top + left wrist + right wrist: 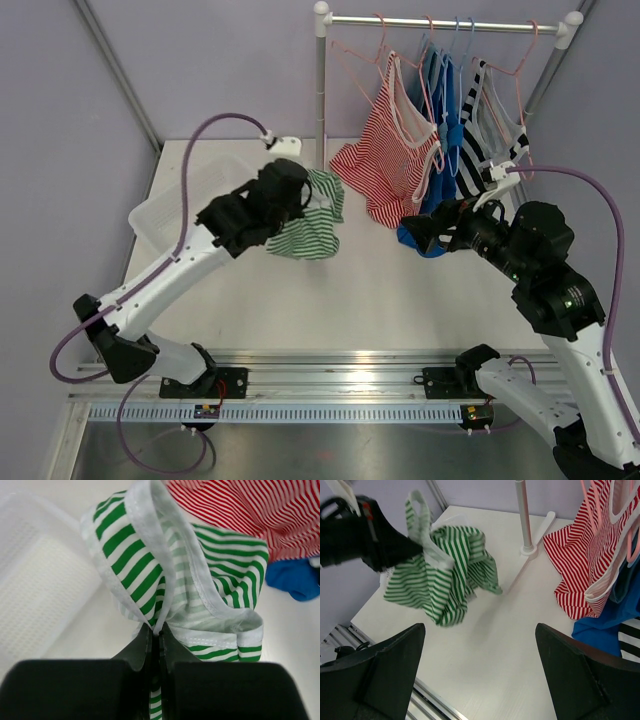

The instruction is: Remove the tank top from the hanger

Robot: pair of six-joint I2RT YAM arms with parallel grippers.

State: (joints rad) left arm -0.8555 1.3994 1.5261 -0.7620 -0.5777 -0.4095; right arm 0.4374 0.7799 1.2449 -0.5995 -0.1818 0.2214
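The green-striped tank top is already off its hanger. It dangles to the left of the clothes rack, with the left gripper clamped tight on its white trim. The right gripper gapes wide and empty just in front of the rack. Removal looks done; judging by the white bin further left, only the set-down remains.

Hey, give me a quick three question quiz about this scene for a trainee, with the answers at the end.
1. True or false: the left gripper is shut on the green striped tank top.
2. The leftmost top on the rack is: A blue; B red striped; C plain white.
3. Fill in: the right gripper is ___ and holds nothing.
Key: 1 true; 2 B; 3 open.
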